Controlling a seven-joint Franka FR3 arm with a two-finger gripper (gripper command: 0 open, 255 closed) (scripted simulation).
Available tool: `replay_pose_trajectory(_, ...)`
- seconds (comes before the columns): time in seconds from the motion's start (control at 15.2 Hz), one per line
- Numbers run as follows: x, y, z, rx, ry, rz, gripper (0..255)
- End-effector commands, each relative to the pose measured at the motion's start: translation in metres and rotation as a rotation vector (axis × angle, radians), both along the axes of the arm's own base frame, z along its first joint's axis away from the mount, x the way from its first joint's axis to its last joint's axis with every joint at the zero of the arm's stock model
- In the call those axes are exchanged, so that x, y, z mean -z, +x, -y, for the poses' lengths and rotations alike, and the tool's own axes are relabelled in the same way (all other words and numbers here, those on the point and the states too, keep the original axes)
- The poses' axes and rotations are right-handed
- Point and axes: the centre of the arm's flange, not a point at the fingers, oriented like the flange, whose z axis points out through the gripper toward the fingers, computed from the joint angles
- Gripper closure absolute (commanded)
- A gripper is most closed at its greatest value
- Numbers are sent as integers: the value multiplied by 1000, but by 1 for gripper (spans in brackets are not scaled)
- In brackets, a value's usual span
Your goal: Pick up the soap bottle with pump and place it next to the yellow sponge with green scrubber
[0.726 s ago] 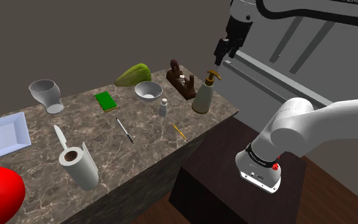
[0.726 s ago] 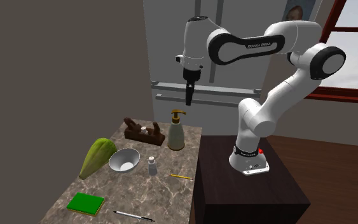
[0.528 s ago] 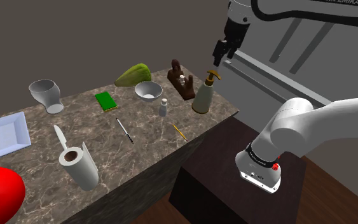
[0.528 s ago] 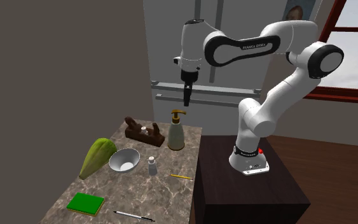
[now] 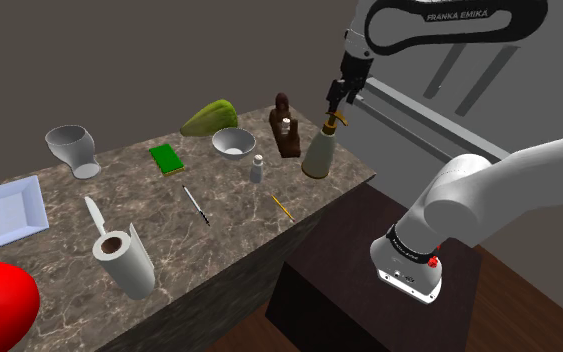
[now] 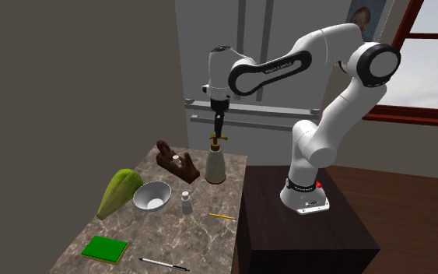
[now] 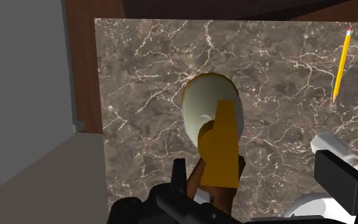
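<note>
Jaws apart, my gripper (image 5: 336, 97) hovers just over the pump (image 5: 335, 121) of the bottle (image 5: 319, 156), which stands at the worktop (image 5: 231, 236) corner, well apart from the sponge (image 5: 167, 158). This is the approach; next, I judge, I descend and close.

A brown block (image 5: 286, 125) is crowding the bottle (image 5: 318, 157) on the shoulder view's left. A shaker (image 5: 256, 168) and bowl (image 5: 234, 143) are standing between it and the sponge (image 5: 167, 158); the counter (image 5: 237, 236) nearer its front is leaving me room.

Black hand (image 6: 218, 134) just above soap bottle (image 6: 215, 165) pump; bottle upright near counter (image 6: 197, 233) corner.
</note>
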Motion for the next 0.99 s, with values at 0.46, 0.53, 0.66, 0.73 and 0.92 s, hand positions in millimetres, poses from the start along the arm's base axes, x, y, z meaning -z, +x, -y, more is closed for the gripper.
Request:
replay_pose_trajectory(0.46,54,10,20,-8,12,-10,0)
replay_pose_trajectory(0.53,62,10,20,-8,12,-10,0)
replay_pose_trajectory(0.66,62,10,20,-8,12,-10,0)
replay_pose_trajectory(0.73,62,10,20,-8,12,-10,0)
replay_pose_trajectory(0.92,62,10,20,-8,12,-10,0)
